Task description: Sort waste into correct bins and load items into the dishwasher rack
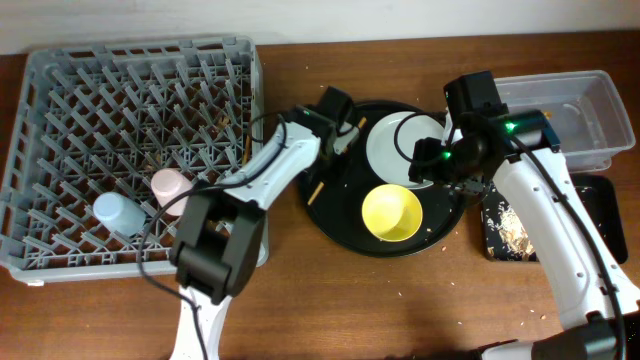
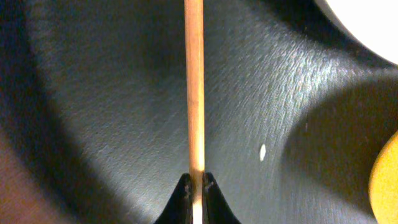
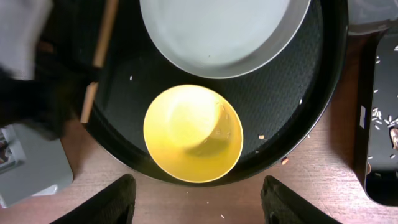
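My left gripper (image 1: pixel 338 122) is shut on a wooden chopstick (image 2: pixel 194 93) over the left side of the round black tray (image 1: pixel 345 225); the stick runs between its fingertips (image 2: pixel 195 184). The chopstick also shows in the right wrist view (image 3: pixel 99 56). My right gripper (image 1: pixel 437 166) is open and empty, its fingers (image 3: pixel 202 202) spread above the yellow bowl (image 3: pixel 193 134). The yellow bowl (image 1: pixel 391 212) and the pale plate (image 1: pixel 392 148) sit on the round tray. The pink cup (image 1: pixel 170 183) and blue cup (image 1: pixel 115 212) stand in the grey dishwasher rack (image 1: pixel 60 60).
The clear tub (image 1: pixel 590 100) stands at the back right. The flat black tray (image 1: pixel 498 240) with beige crumbs lies to the right of the round tray, also in the right wrist view (image 3: pixel 379 137). A few crumbs lie on the wooden table.
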